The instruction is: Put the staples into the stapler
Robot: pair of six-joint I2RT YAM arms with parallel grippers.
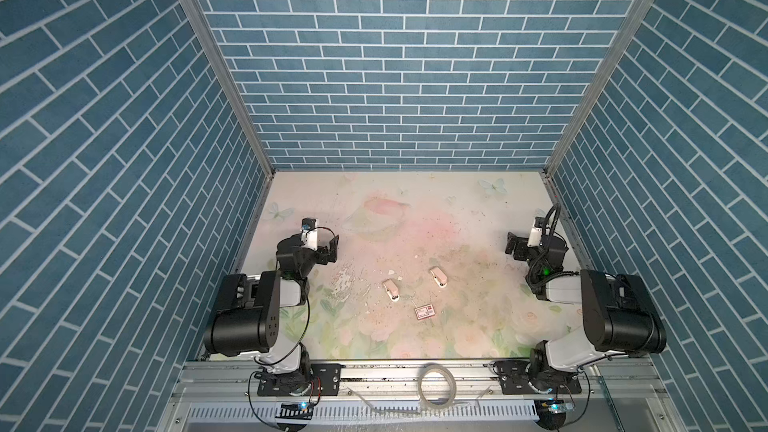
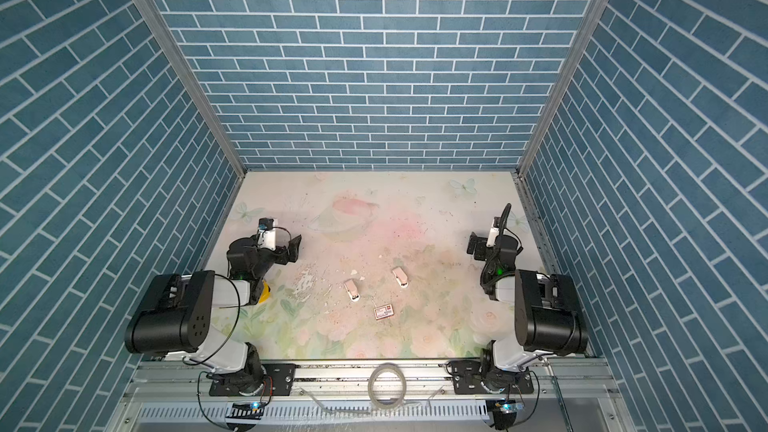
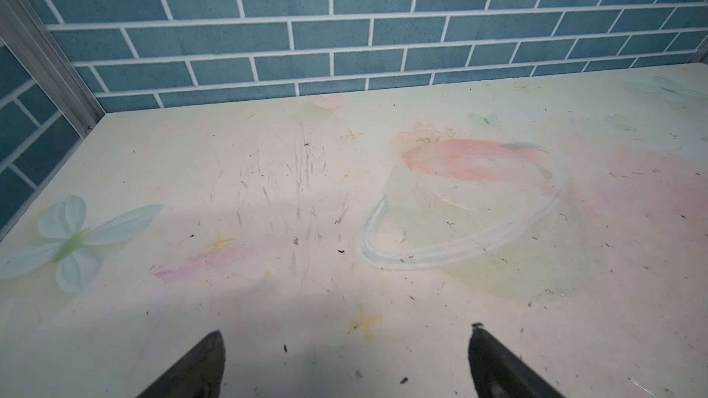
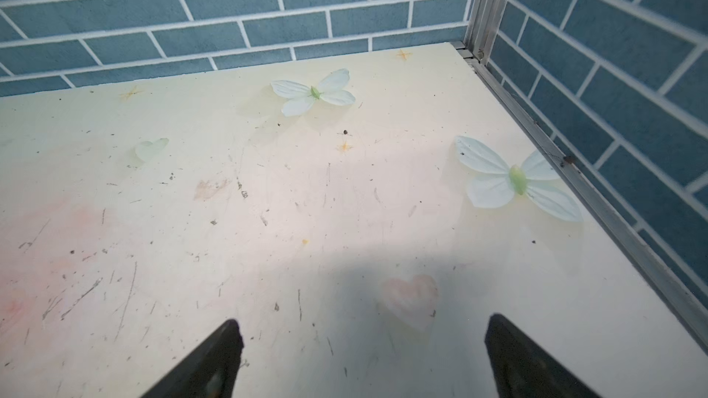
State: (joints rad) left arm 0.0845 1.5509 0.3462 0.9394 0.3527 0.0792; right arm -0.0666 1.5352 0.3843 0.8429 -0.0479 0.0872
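Two pale staplers, the left stapler (image 1: pixel 390 289) and the right stapler (image 1: pixel 438 277), lie mid-way across the table (image 1: pixel 374 209) beside a red-and-white box (image 1: pixel 424 311); loose staples are too small to make out. Left fingers (image 3: pixel 191 369) and right fingers (image 4: pixel 207 365) stand spread and empty over bare table, well apart from all three. Judged stage: nothing begun; next, reach inward and find the staples.

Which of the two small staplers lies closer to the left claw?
The stapler on the left in both top views, left of the red-and-white box; the other stapler lies farther right, away from the left claw.
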